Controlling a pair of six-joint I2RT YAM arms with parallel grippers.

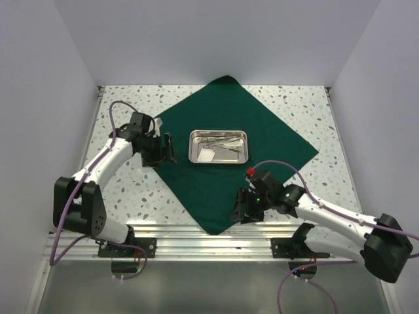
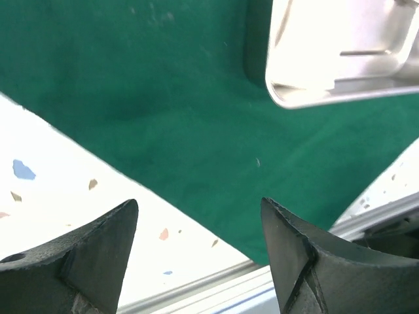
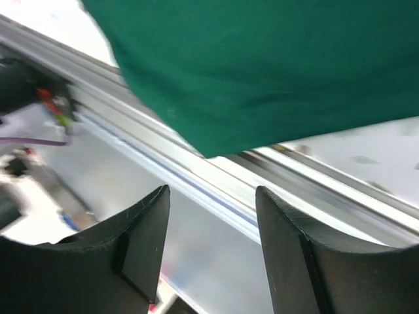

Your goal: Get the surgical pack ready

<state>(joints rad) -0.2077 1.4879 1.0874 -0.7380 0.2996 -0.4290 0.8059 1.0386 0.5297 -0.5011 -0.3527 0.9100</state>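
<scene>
The dark green drape [image 1: 275,140] lies spread as a diamond on the speckled table. On its middle stands the steel tray [image 1: 218,133], holding steel instruments [image 1: 224,140] and a white gauze piece [image 1: 207,156]. My left gripper [image 1: 167,152] hovers at the drape's left corner. In the left wrist view it [image 2: 200,216] is open and empty above the drape's edge [image 2: 196,118], with the tray [image 2: 347,72] further off. My right gripper [image 1: 238,212] is beside the drape's near corner. In the right wrist view it [image 3: 213,196] is open and empty just short of that corner [image 3: 209,147].
An aluminium rail [image 1: 196,237] runs along the table's near edge under the drape's near corner, with both arm bases bolted to it. White walls enclose the table on the left, back and right. Purple cables loop from both arms.
</scene>
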